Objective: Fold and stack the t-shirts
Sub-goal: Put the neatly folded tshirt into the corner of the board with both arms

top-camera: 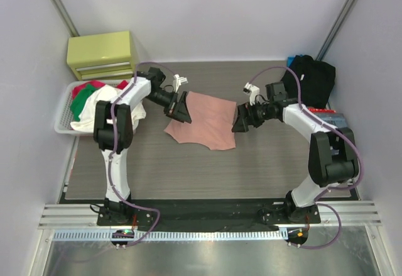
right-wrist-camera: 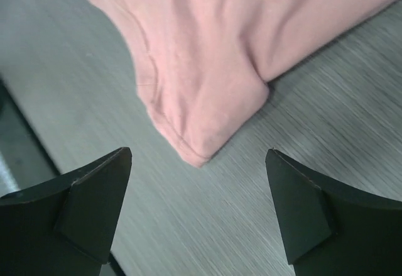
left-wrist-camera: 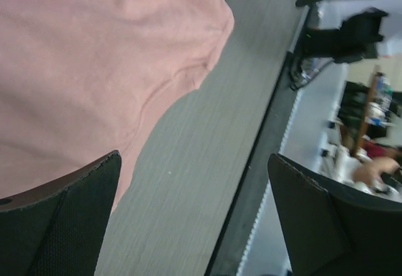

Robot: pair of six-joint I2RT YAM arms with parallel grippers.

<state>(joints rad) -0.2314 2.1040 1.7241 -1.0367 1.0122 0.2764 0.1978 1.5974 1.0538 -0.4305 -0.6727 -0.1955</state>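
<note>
The right gripper is wide open and holds nothing. It hangs just over a folded corner of the pink tee. The corner lies loose on the table, between the two fingers but not touching them.

The left gripper is wide open too, and empty. One of its fingers sits over the near edge of the pink tee. I cannot tell if it touches the cloth.

From above, the pink tee lies in the middle of the table, between the two grippers. It looks partly folded, but its shape is crooked. The black tee is in a heap at the far right, well apart from the pink one.

Here is what could go wrong. If a gripper moves off too low, a finger may catch the cloth and drag it, and the fold would open up. If the right gripper pinches that corner, it may grab only the top layer, and lifting it would pull the layers apart. The crooked shape may give a lopsided fold, so a stack on it could lean or slide. The black tee is bunched up close to the table's edge, so a poor grab could knock it off. The left arm is near the basket of clothes and could bump it on a wide swing.
</note>
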